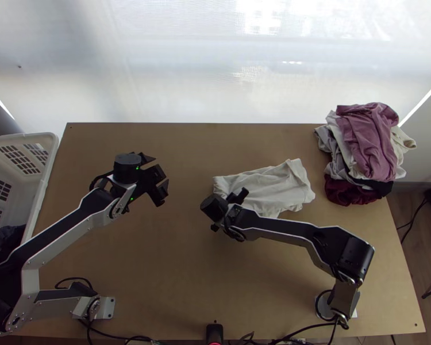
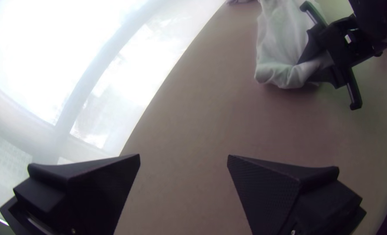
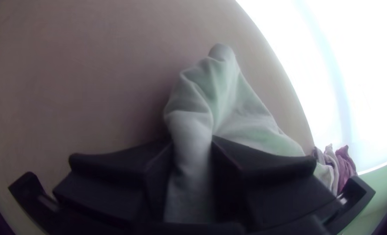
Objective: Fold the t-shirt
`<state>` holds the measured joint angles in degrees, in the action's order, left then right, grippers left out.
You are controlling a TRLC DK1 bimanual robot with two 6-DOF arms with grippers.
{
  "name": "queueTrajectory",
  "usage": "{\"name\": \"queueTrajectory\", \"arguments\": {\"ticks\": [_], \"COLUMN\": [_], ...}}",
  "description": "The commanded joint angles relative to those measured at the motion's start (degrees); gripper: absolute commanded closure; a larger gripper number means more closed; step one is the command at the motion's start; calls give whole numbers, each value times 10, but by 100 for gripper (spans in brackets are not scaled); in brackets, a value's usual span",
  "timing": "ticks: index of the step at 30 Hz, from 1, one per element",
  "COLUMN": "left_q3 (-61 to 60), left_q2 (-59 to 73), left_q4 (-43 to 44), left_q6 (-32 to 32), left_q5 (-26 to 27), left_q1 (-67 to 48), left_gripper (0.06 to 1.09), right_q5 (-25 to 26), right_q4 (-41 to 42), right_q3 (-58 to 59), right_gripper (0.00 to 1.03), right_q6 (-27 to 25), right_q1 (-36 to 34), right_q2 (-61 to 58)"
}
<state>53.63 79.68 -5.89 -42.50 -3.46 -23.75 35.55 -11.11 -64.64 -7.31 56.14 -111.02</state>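
The light wooden table [image 1: 175, 270] lay before a bright, pale backdrop [image 1: 187, 69], with a white basket [image 1: 50, 164] along its left side. The white t-shirt [image 1: 276, 187] lay rumpled right of the middle. The right gripper [image 1: 236, 197] was clamped on a gathered fold at its left part. The left gripper [image 1: 160, 172], well apart to the left, had its fingers spread. Heaped clothes [image 1: 368, 138] sat at the far right.

A rumpled white cloth shirt [image 1: 279, 184] lay on the flat brown wooden table [image 1: 175, 276]. Left was a boxy white plastic basket [image 1: 50, 150]; right, a lumpy pink, white and grey cloth pile [image 1: 368, 144].
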Motion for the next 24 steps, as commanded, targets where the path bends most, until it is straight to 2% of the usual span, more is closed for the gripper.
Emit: {"name": "queueTrajectory", "arguments": {"ticks": [1,3,9,14,20,24], "left_q3": [1,1,0,5,11,11], "left_q2": [-1,-1,3,12,21,25], "left_q4": [0,0,2,9,12,12], "left_q6": [-4,-4,-3,-3,-3,-3], "left_q5": [1,1,1,1,1,1], "left_q1": [3,3,1,-4,-15,-19], "left_gripper": [11,11,11,11,11,11], "right_q5": [-26,-38,-79,-84,-88,-91], "right_q4": [-8,-7,-4,-16,-73,-120], "right_q3": [54,89,226,322,428,472], "right_gripper": [96,99,99,99,99,99], "right_q6": [-12,-24,-52,-93,-169,-238], "right_q1": [0,7,14,49,51,-8], "right_q2": [36,69,201,321,467,578]}}
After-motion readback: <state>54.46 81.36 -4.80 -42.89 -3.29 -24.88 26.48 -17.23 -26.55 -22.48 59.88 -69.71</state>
